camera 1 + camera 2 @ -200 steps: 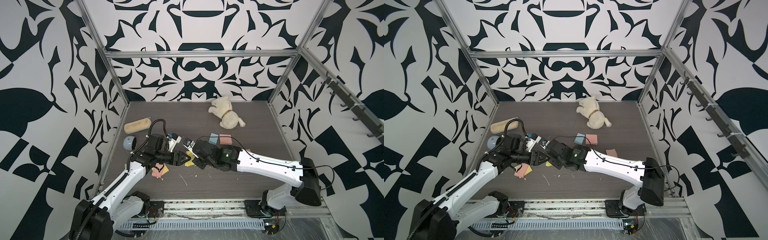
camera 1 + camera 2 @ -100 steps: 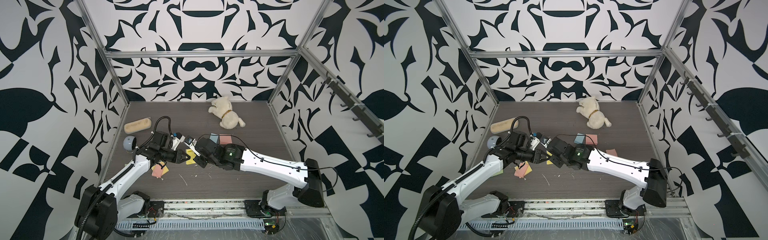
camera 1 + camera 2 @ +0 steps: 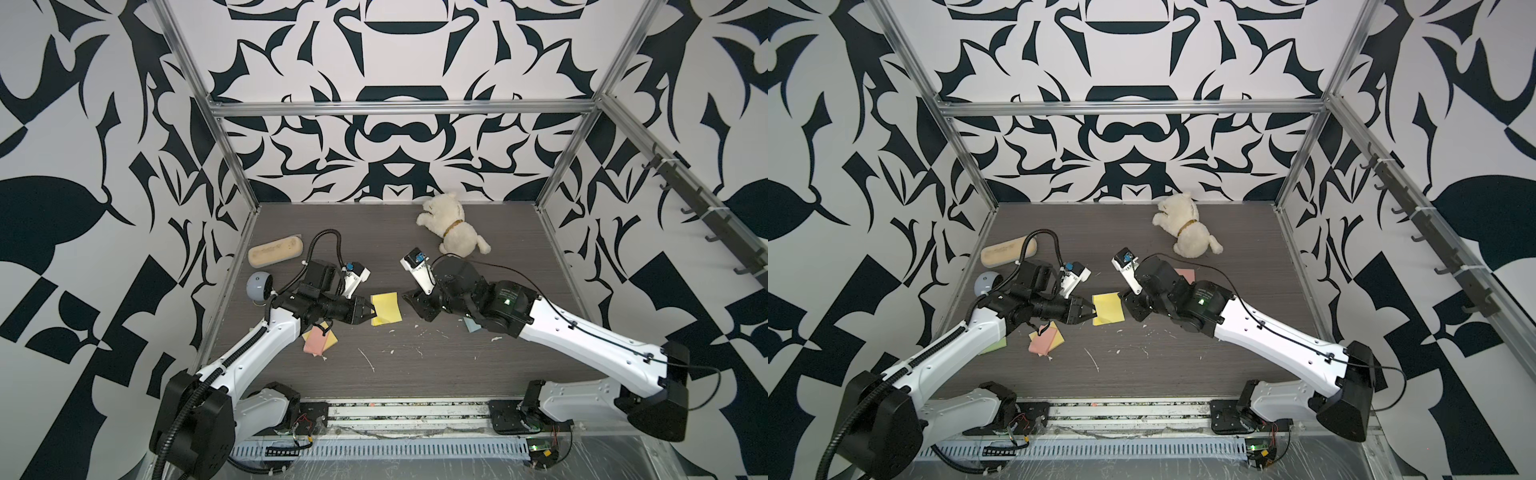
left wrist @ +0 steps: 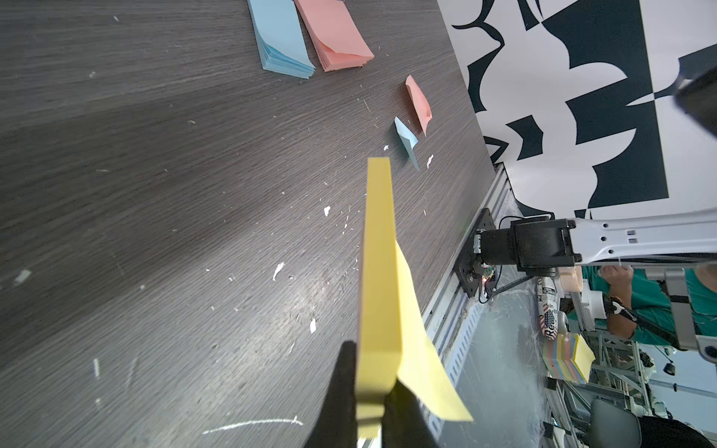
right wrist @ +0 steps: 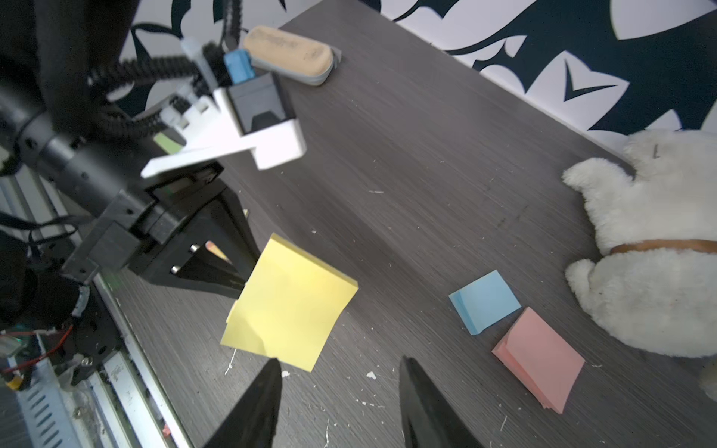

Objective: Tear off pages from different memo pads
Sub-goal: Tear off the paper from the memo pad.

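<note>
1. Left gripper (image 3: 367, 312): clamped on one edge of the yellow memo pad (image 3: 386, 308), which I hold off the table (image 3: 415, 374).
2. Right gripper (image 5: 339, 362): jaws apart, empty, facing the pad's free edge, just beside it.
3. One page (image 4: 423, 360): hanging partly off the pad's face.

In both top views the right arm (image 3: 1266, 332) is covering the blue memo pad (image 5: 485, 300); the left arm (image 3: 955, 345) is half-hiding green paper (image 3: 995, 345).

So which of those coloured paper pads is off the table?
The yellow square memo pad, pinched by the left gripper; the blue pad and the pink pad lie flat on the table.
</note>
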Controlling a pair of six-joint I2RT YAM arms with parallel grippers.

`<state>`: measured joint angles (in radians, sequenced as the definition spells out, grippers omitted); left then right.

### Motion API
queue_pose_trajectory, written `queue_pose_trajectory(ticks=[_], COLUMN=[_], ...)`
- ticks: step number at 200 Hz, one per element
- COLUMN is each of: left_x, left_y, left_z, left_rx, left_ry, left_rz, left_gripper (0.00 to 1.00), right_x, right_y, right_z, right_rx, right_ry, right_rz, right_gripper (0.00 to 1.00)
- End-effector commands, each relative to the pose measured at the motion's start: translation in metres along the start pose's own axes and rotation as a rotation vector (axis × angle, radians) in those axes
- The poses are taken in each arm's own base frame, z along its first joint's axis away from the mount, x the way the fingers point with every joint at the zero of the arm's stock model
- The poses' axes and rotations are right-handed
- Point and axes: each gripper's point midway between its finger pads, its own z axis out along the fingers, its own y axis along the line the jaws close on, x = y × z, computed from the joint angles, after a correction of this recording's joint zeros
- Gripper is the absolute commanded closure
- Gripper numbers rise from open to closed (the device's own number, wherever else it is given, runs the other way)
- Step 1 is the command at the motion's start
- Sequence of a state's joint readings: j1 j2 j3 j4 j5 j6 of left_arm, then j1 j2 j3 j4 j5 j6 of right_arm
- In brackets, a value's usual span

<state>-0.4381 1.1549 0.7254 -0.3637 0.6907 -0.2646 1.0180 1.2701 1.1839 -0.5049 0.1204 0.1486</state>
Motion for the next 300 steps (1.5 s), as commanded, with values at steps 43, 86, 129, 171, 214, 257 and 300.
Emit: queue_pose_trajectory(ticks=[43, 86, 129, 171, 214, 257, 300], left_x=[-0.007, -0.005, -0.006, -0.005, -0.006, 0.003, 0.000], left_y=[0.001, -0.002, -0.003, -0.003, -0.005, 0.010, 0.012], left_z=[0.001, 0.000, 0.001, 0.000, 0.000, 0.003, 0.006], left_rx=[-0.009, 0.001, 0.011, 0.011, 0.024, -0.014, 0.001], left_ry=[0.014, 0.015, 0.016, 0.012, 0.003, 0.035, 0.022], left_rz=[-0.018, -0.016, -0.016, -0.015, -0.016, -0.086, -0.122], left_gripper=[1.00, 1.00, 1.00, 1.00, 1.00, 1.00, 1.00], right_x=[0.032, 0.019, 0.017, 0.018, 0.017, 0.011, 0.046], right_y=[0.052, 0.043, 0.029, 0.037, 0.035, -0.011, -0.106], right_z=[0.043, 0.053, 0.059, 0.063, 0.070, 0.055, 0.018], right_rx=[0.032, 0.142, 0.236, 0.218, 0.252, 0.265, 0.383], right_ry=[0.117, 0.078, 0.080, 0.088, 0.084, 0.029, 0.047], right_rz=[-0.260, -0.237, -0.235, -0.263, -0.260, -0.041, 0.219], right_gripper=[0.43, 0.50, 0.55, 0.54, 0.73, 1.00, 1.00])
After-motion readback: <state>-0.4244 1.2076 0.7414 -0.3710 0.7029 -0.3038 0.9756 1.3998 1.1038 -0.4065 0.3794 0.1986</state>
